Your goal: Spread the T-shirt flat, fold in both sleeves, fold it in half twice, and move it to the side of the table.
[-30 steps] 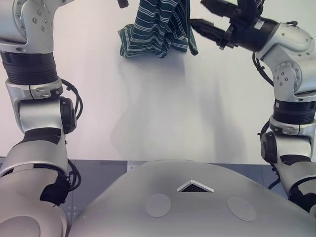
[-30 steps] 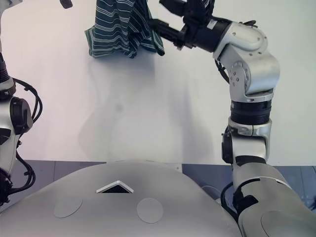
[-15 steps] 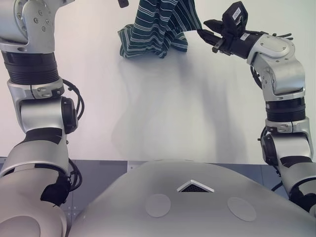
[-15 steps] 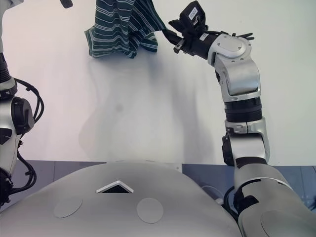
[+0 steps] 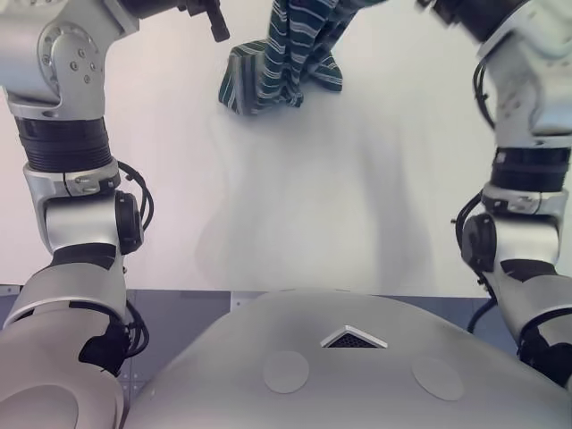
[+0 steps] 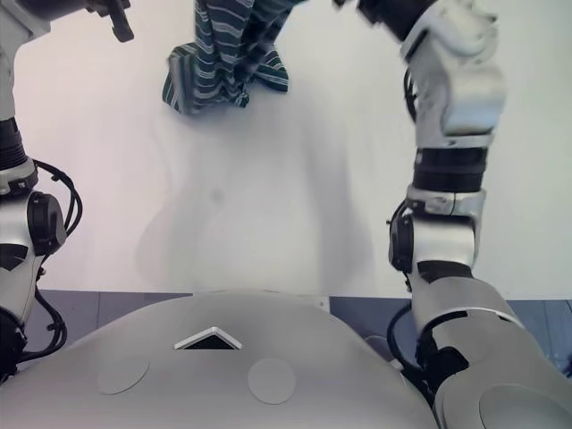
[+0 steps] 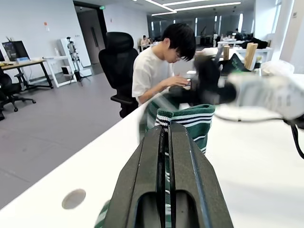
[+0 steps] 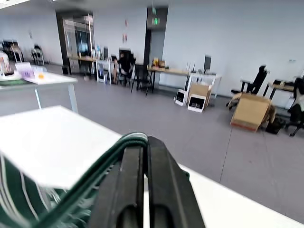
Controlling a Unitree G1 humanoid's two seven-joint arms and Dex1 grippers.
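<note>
A white worktop [image 5: 295, 197] stretches ahead of the robot, with an open office of grey floor and pale walls behind it. The T-shirt [image 5: 281, 54], dark green with thin white stripes, is bunched up at the far side of the worktop. Its upper part is lifted off the surface and runs up towards the right arm, while its lower left corner sags down and seems to rest on the worktop.

The left end effector [image 7: 166, 129] is just left of the T-shirt with its fingers [image 7: 145, 185] pressed together. A thin line of striped cloth shows in the seam between them, and more of the T-shirt sits directly past their tips and beneath them. The right end effector [image 8: 144, 141] is above the T-shirt and to its right. Its fingers [image 8: 166, 190] are also pressed together, pinching a fold of the cloth that loops over one finger and drops away beside it.

A green sign [image 8: 154, 21] hangs over a doorway far beyond the T-shirt, too small to read.

A black office chair [image 7: 118, 54] stands on the floor behind the T-shirt, off the worktop's edge. Farther from the T-shirt, a row of desks [image 8: 168, 72] lines the wall and a cardboard box [image 8: 251, 111] sits on the floor. A small grey round spot [image 7: 73, 198] marks the worktop near the T-shirt's low edge, by the worktop's rim.
</note>
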